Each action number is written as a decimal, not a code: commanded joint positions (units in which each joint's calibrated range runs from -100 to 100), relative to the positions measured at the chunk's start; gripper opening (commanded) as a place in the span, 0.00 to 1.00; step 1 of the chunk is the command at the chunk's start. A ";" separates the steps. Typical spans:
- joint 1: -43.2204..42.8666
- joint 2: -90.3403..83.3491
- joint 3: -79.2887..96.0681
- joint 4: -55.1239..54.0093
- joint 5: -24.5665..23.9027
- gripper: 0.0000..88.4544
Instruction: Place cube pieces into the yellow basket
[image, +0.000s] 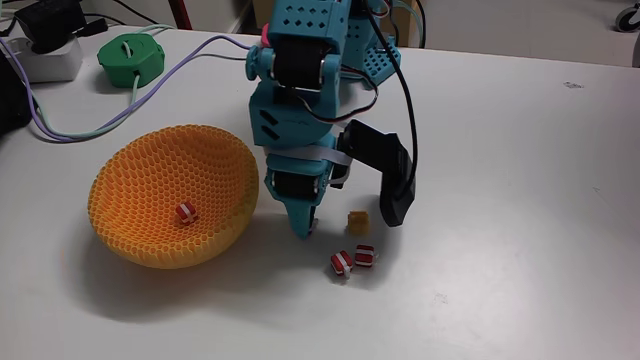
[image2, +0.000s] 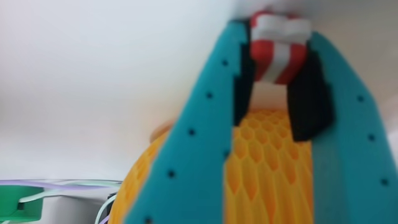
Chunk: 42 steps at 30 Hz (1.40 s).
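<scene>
In the fixed view, a teal plastic robot arm stands on a white table (image: 520, 250), its two-finger gripper (image: 303, 228) pointing down with its tips just right of the wide orange-yellow honeycomb-lattice basket (image: 150, 215). From here I cannot tell what the fingers hold. One small red-and-white striped cube (image: 186, 212) lies inside the basket, near the bottom. On the table to the right of the gripper sits a tiny yellow-orange cube (image: 357, 218), and just in front of it lie two more red-and-white striped cubes, one to the left (image: 341, 264) and one to the right (image: 364, 256), nearly touching each other. A green round puck (image: 132, 57) rests at the far left of the table, with lilac and pale green cables (image: 60, 130) curving past it and behind the basket.

In the wrist view, the teal fingers (image2: 205, 124) with black pads are clamped on a red-and-white striped cube (image2: 278, 46) held between their tips. Behind the fingers the basket's honeycomb wall (image2: 267, 162) shows, blurred, and the green puck (image2: 18, 202) and cables appear at the lower left
</scene>
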 joint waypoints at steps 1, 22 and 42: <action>1.05 -2.17 -2.73 2.93 0.54 0.00; 27.33 -21.86 -5.53 4.15 7.52 0.32; -16.66 -28.49 7.66 19.61 0.54 0.26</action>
